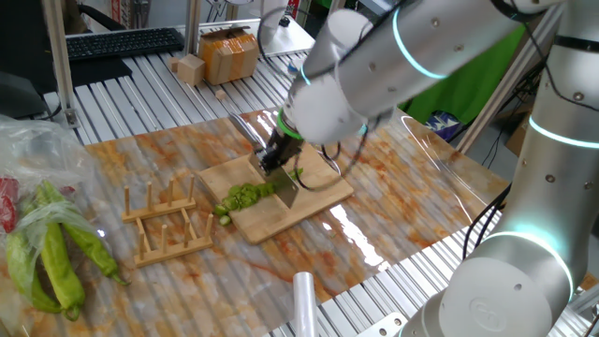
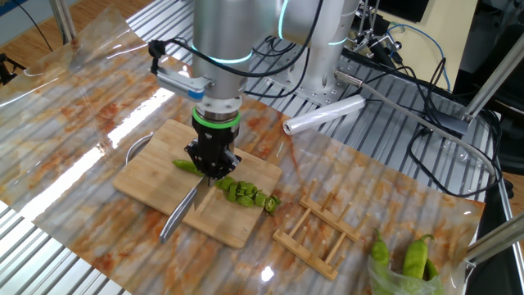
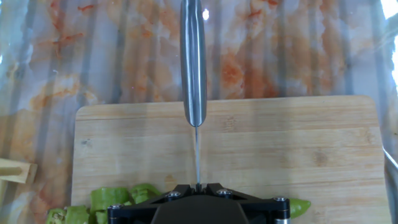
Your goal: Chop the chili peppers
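A bamboo cutting board point(image 1: 309, 201) point(image 2: 147, 176) point(image 3: 298, 143) lies on the marbled table. My gripper point(image 1: 272, 157) point(image 2: 211, 162) point(image 3: 199, 186) hangs just above it, shut on a steel knife point(image 3: 194, 62). Its blade point(image 1: 285, 190) point(image 2: 187, 210) stands edge-down on the board, across the chili peppers. To one side of the blade lies a heap of cut green chunks point(image 1: 245, 196) point(image 2: 243, 192) point(image 3: 115, 198). On the other side is the uncut end point(image 2: 185, 165) point(image 3: 300, 205). In the hand view the gripper body hides where blade meets chili.
A wooden peg rack point(image 1: 168, 220) point(image 2: 315, 229) stands beside the board. Large uncut green peppers point(image 1: 56, 257) point(image 2: 409, 258) lie in a plastic bag further off. A roll of clear wrap point(image 2: 323, 115) point(image 1: 304, 300) rests at the table edge. A cardboard box point(image 1: 229, 54) sits behind.
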`<state>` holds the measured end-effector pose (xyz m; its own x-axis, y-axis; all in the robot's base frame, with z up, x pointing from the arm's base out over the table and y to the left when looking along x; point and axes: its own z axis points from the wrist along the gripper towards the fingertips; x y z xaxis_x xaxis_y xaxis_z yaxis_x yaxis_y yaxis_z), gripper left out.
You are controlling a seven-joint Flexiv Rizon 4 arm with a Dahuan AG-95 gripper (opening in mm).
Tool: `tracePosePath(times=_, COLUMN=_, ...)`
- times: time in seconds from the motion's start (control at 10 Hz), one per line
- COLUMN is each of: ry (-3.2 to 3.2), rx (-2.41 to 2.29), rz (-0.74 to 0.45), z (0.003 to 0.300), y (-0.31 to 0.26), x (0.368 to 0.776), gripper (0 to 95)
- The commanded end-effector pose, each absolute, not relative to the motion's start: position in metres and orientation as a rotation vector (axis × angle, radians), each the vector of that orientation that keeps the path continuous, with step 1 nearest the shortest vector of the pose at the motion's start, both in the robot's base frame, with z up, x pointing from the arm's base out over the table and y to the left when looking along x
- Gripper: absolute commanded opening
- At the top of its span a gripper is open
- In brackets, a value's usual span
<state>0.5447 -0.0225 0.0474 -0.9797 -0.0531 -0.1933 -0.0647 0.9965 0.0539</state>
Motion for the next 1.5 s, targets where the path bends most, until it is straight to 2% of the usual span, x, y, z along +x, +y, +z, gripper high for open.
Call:
tracePosePath(times=0.1, ry=2.94, rx=-0.075, rz=0.048, z=0.049, y=-0.026, x=0.544, gripper=0.0)
tracePosePath(times=0.7, ry=2.962, rx=-0.018, rz=0.066, z=0.052, y=-0.026, x=0.546, gripper=0.0)
tracePosePath(times=1.2, ry=2.989, rx=-0.103, rz=0.057, z=0.074, y=-0.029, x=0.547, gripper=0.0)
tracePosePath(times=1.5, ry=2.985, rx=-0.147, rz=0.051, z=0.073, y=-0.037, x=0.547, gripper=0.0)
